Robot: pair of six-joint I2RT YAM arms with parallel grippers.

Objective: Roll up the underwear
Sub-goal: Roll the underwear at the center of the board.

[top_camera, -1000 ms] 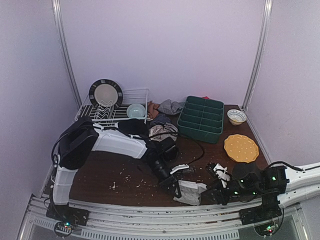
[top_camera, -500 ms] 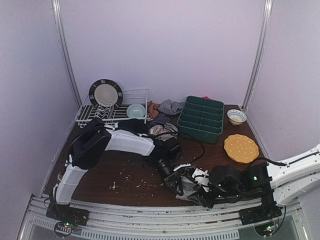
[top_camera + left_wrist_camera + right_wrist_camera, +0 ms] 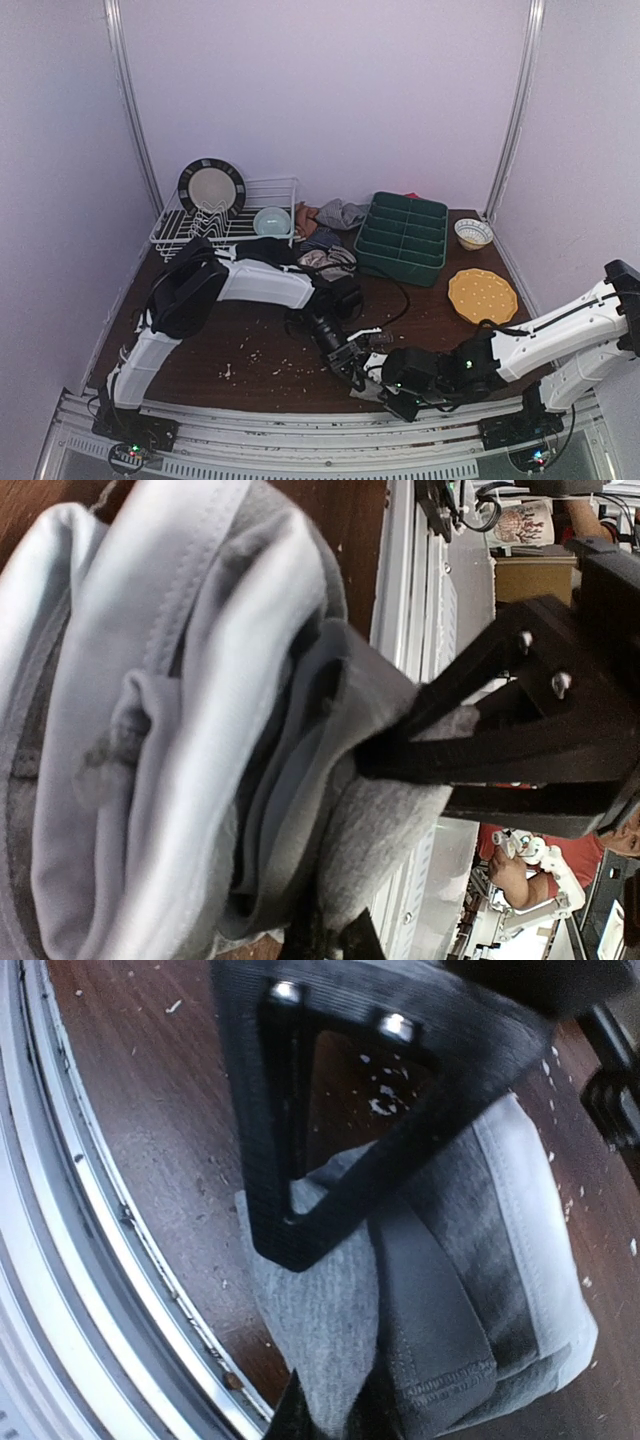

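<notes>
Left gripper (image 3: 335, 820) and right gripper (image 3: 300, 1330) both pinch my light grey underwear (image 3: 150, 730); dish rack (image 3: 284, 208) holds plate (image 3: 211, 187) and bowl (image 3: 271, 221).

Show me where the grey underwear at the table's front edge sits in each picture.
Top view: grey underwear low centre; little of it shows.
Left wrist: grey underwear fills the left and middle.
Right wrist: grey underwear lies lower right.
Shared landmark: the white rail along the table's edge, at upper right in the left wrist view and down the left side in the right wrist view.
</notes>
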